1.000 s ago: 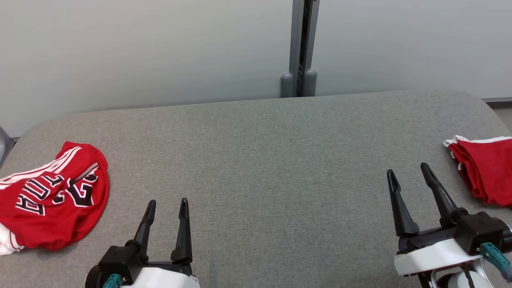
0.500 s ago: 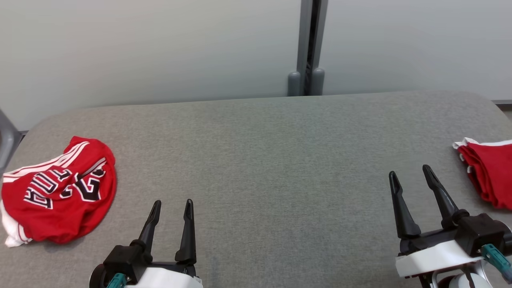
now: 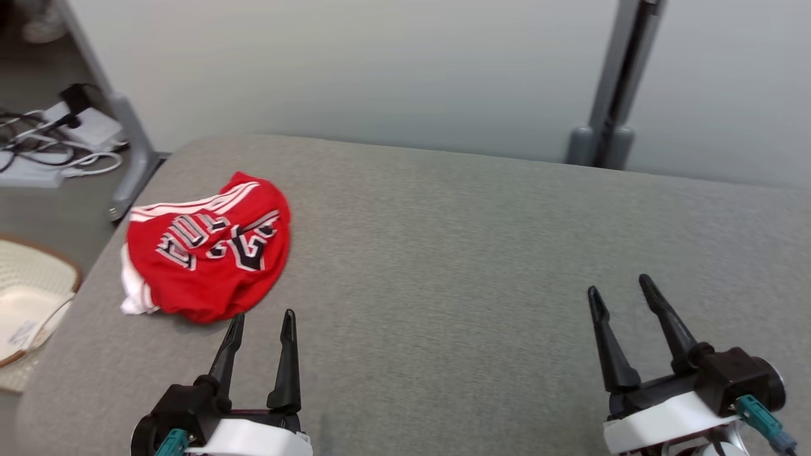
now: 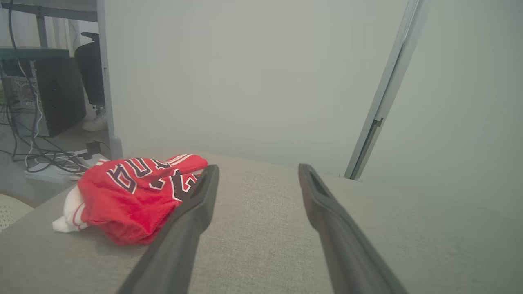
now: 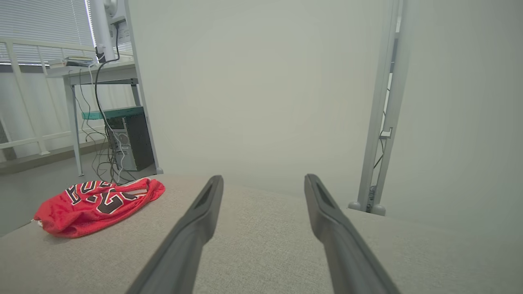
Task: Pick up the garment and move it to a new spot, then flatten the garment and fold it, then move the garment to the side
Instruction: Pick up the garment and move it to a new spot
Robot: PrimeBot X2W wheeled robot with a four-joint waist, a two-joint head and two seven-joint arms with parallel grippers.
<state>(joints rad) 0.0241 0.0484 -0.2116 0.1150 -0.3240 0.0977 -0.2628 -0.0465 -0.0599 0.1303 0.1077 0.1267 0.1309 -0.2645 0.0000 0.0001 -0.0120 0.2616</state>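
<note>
The garment (image 3: pixel 209 250) is a red jersey with white stripes and black-and-white lettering, bunched in a heap near the left end of the grey padded table (image 3: pixel 443 253). It also lies left of my fingers in the left wrist view (image 4: pixel 135 194) and at the far left in the right wrist view (image 5: pixel 96 200). My left gripper (image 3: pixel 263 320) stands open just in front of the heap, a little to its right, not touching it. My right gripper (image 3: pixel 621 288) is open over bare cloth at the lower right, holding nothing.
Off the table's left end are cables and a power strip (image 3: pixel 57 139) on the floor, a grey partition leg (image 3: pixel 130 164) and a woven basket (image 3: pixel 28 304). A grey post (image 3: pixel 611 95) stands behind the table. A desk with a computer tower (image 5: pixel 126 139) is farther left.
The head camera has swung left: the crumpled jersey now sits nearer the middle and the red pile at the right edge has left the picture. Both grippers stay open and have shifted sideways.
</note>
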